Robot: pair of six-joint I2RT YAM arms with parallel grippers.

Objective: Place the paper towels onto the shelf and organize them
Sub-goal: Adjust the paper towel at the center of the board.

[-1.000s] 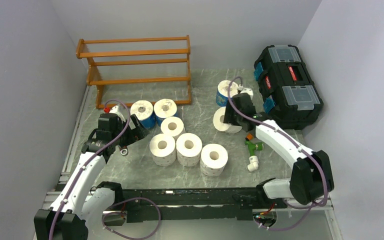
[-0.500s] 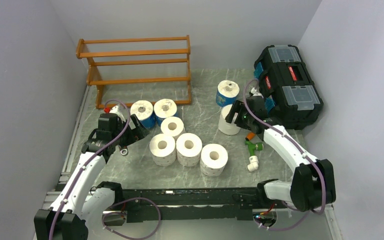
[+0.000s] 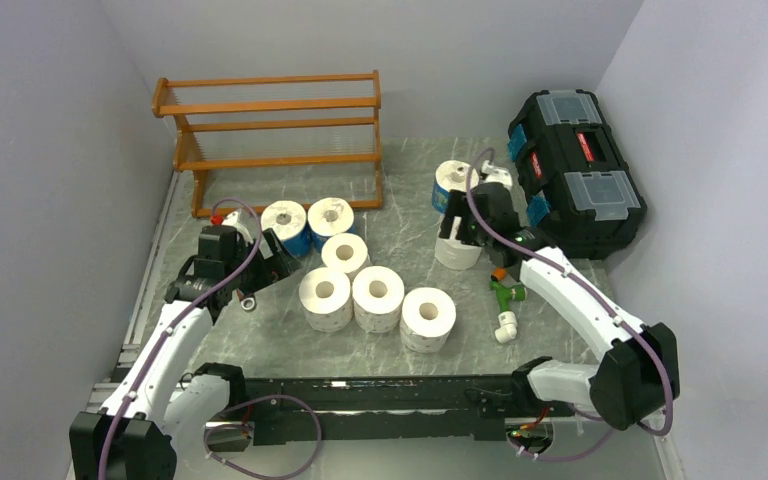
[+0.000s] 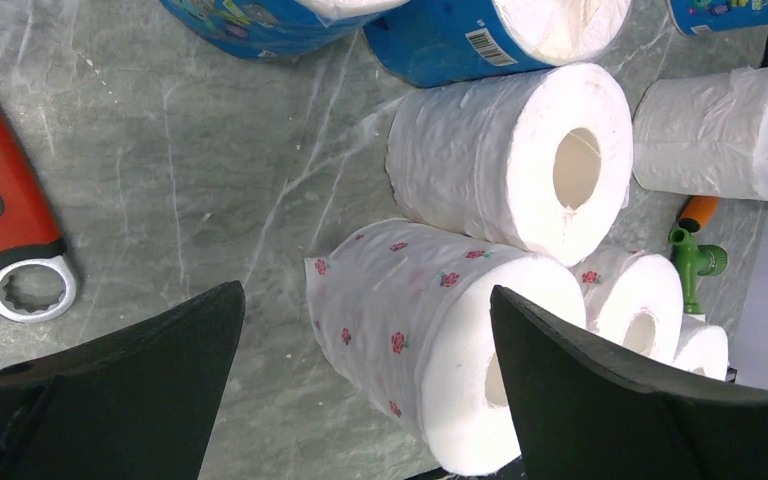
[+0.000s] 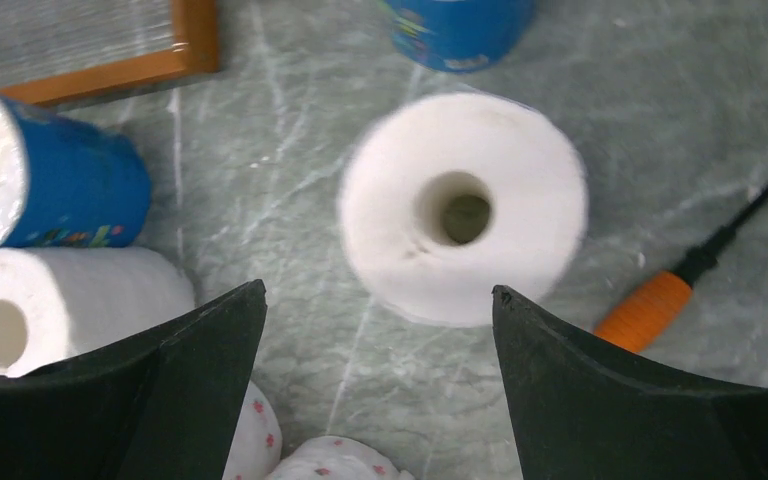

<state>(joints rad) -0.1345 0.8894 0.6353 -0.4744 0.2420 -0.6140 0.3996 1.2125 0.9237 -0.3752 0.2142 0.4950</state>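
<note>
White paper roll upright beneath parted right fingers.

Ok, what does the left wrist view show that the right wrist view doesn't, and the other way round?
Only the left wrist view: the red wrench lying on the table, and the green fitting. Only the right wrist view: a corner of the shelf. Both: blue-wrapped rolls, flower-printed rolls, plain white rolls and the grey marbled table surface.
</note>
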